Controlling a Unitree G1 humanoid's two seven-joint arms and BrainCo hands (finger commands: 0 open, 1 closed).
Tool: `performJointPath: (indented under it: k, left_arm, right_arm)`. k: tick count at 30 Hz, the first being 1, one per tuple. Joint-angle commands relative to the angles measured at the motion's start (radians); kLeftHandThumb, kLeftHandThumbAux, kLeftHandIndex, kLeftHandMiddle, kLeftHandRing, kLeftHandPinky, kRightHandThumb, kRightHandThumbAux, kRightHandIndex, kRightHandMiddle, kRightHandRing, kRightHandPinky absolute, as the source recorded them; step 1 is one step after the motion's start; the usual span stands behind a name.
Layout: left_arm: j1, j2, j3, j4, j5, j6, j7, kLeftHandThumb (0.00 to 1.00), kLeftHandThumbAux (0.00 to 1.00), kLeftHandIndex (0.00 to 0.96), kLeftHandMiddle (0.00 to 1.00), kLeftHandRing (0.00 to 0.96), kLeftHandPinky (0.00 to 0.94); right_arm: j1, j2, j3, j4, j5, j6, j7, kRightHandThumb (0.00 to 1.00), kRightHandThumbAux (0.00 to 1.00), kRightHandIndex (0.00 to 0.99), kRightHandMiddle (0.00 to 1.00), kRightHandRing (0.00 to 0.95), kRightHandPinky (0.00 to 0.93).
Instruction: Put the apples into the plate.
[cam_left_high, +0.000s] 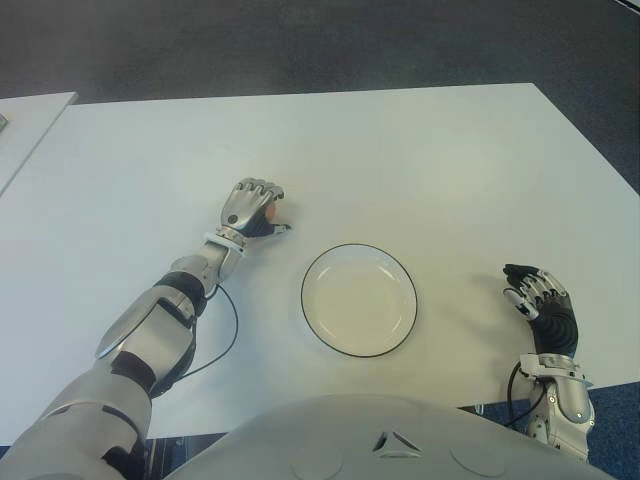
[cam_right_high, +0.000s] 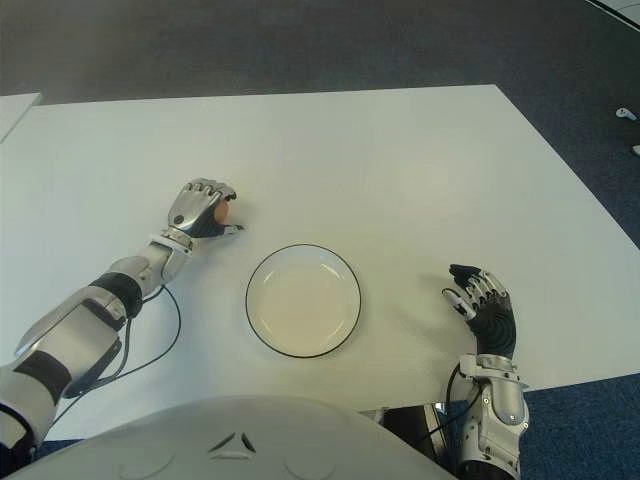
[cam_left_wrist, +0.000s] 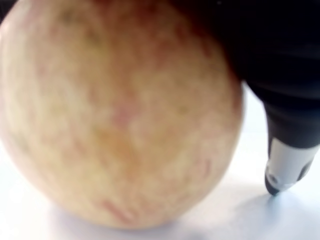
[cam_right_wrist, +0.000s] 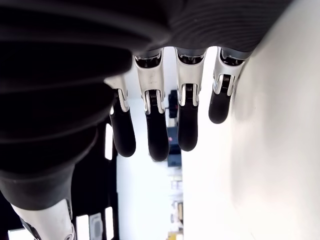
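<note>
My left hand (cam_left_high: 252, 206) is curled over a pink-yellow apple (cam_left_high: 269, 211) on the white table (cam_left_high: 420, 160), up and to the left of the plate. The apple (cam_left_wrist: 120, 115) fills the left wrist view, sitting on the table with a dark thumb and a silver fingertip (cam_left_wrist: 285, 170) beside it. The white plate (cam_left_high: 359, 299) with a thin black rim lies at the table's middle front, with nothing in it. My right hand (cam_left_high: 538, 295) shows near the front right edge, fingers (cam_right_wrist: 150, 130) relaxed and holding nothing.
A black cable (cam_left_high: 225, 335) loops on the table beside my left forearm. A second white table edge (cam_left_high: 30, 125) shows at the far left. Dark carpet (cam_left_high: 300, 45) lies beyond the table.
</note>
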Motion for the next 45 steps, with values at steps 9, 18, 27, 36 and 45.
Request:
performJointPath:
  k: [9,18,27,36,45]
  left_arm:
    - [0.094,0.026,-0.016,0.044,-0.012,-0.028,-0.138,0.852,0.669,0.397,0.537,0.835,0.770]
    - [0.097,0.035,-0.004,0.026,-0.028,-0.041,-0.153,0.851,0.669,0.396,0.537,0.832,0.769]
    - [0.083,0.088,0.007,-0.064,-0.023,-0.079,-0.158,0.851,0.669,0.397,0.538,0.832,0.757]
    - [0.106,0.200,0.067,-0.377,-0.022,-0.078,-0.254,0.852,0.668,0.399,0.539,0.832,0.767]
    - [0.184,0.273,0.141,-0.622,-0.011,-0.058,-0.340,0.854,0.667,0.401,0.541,0.840,0.782]
  right_arm:
    - [0.001,0.034,0.012,0.061,0.010,0.020,0.006,0.261,0.751,0.346,0.366,0.297,0.226]
    - [0.002,0.037,0.011,0.068,0.009,0.010,0.015,0.261,0.741,0.342,0.362,0.290,0.218]
    - [0.000,0.035,0.016,0.082,-0.003,-0.001,0.020,0.259,0.720,0.336,0.348,0.274,0.209]
    - [-0.007,0.038,0.023,0.100,-0.009,-0.012,0.026,0.274,0.705,0.344,0.347,0.274,0.220]
    - [-0.018,0.052,0.033,0.129,-0.016,-0.040,0.025,0.266,0.709,0.349,0.352,0.270,0.203]
